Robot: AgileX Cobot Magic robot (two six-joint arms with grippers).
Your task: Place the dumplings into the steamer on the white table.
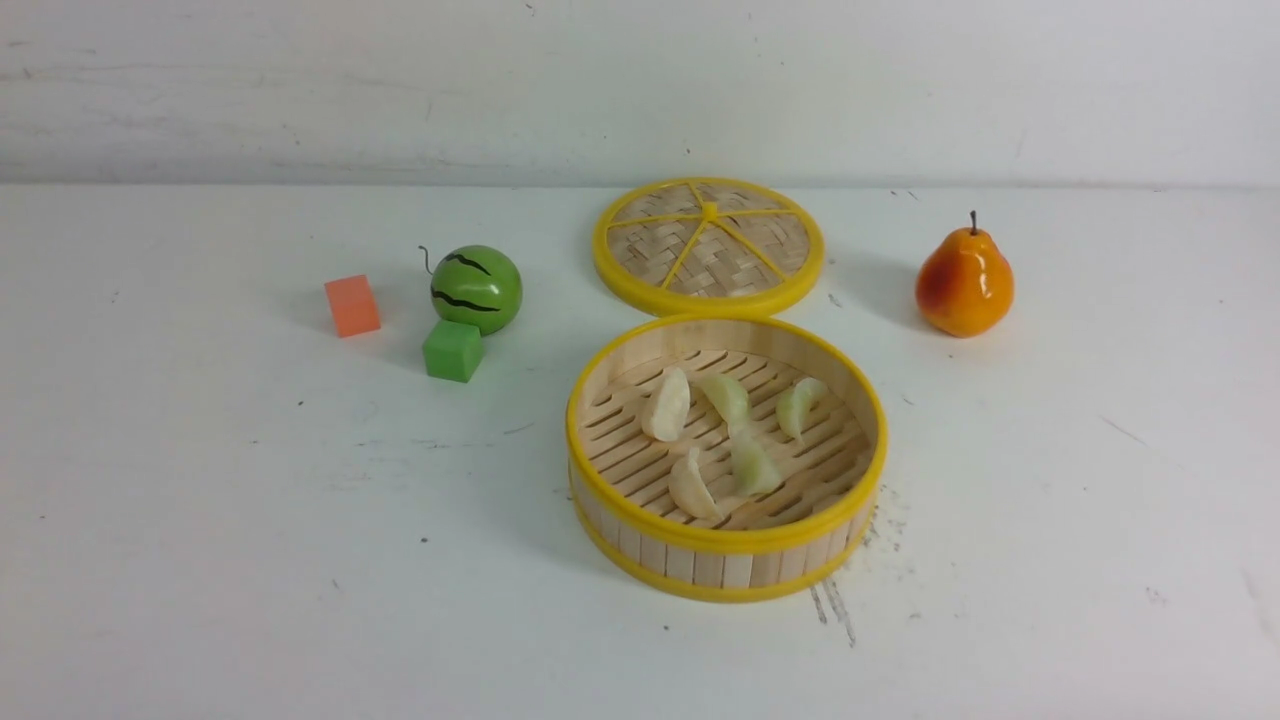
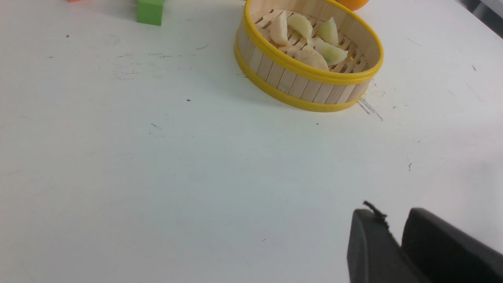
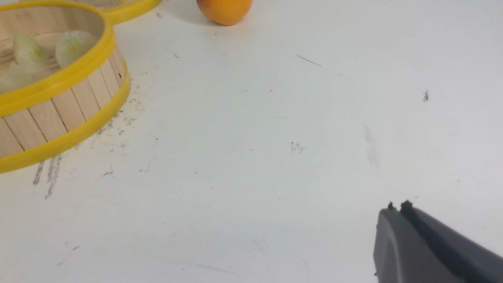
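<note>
Front view shows us five dumplings (image 1: 728, 432) in the steamer (image 1: 727, 552); only wrist views show jaws: left slightly parted, right closed, both empty.

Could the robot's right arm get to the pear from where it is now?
Probably yes. The pear stands alone on the white table, right of the steamer, with bare surface in front of it. The right gripper is shut and holds nothing, so it must open first.
</note>
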